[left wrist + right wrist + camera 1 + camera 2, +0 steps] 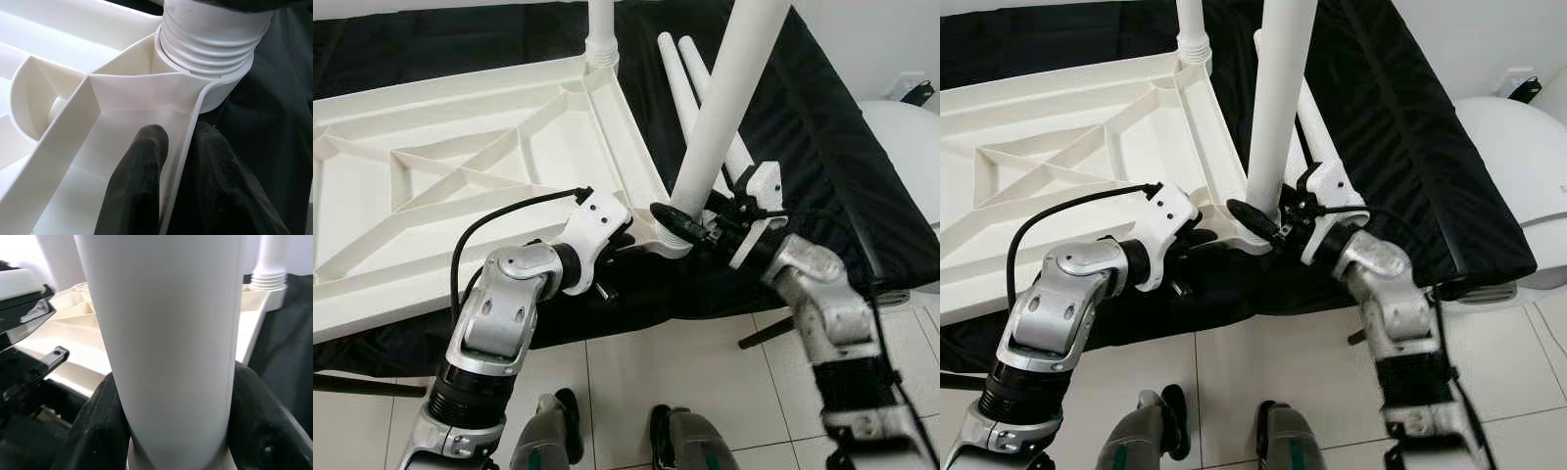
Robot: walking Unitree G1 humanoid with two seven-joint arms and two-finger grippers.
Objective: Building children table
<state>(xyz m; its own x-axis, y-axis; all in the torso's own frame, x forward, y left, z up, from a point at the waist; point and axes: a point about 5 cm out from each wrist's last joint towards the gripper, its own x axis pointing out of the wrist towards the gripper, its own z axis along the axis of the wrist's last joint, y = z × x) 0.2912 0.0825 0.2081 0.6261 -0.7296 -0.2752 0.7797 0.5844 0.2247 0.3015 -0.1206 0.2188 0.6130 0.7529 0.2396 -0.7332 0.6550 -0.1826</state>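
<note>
Left eye view shows the white tabletop (460,166) lying upside down on a black cloth (803,117), its ribbed underside facing up, and one leg already standing in the far corner socket (601,39). The right gripper (690,223) is clenched around the base of a second leg (724,98), which stands at the near corner socket and leans a little to the right. The left gripper (171,181) pinches the rim wall of the tabletop just beside that socket, one finger (139,181) inside the wall and the other outside, so it holds the top steady. In the left wrist view the thread rings of the leg (210,44) are above the socket collar, so I judge the leg is only partly screwed in. To do this step well, the leg should first be brought upright over the socket, because a tilted thread can cross and jam; then turn it in short strokes while the left gripper resists the twist. Two spare legs (680,73) lie on the cloth behind. How deep the thread sits inside the collar is hidden, and the tops of both standing legs are cut off by the frame. In the right wrist view the leg covers the socket, so the joint cannot be checked from there.
</note>
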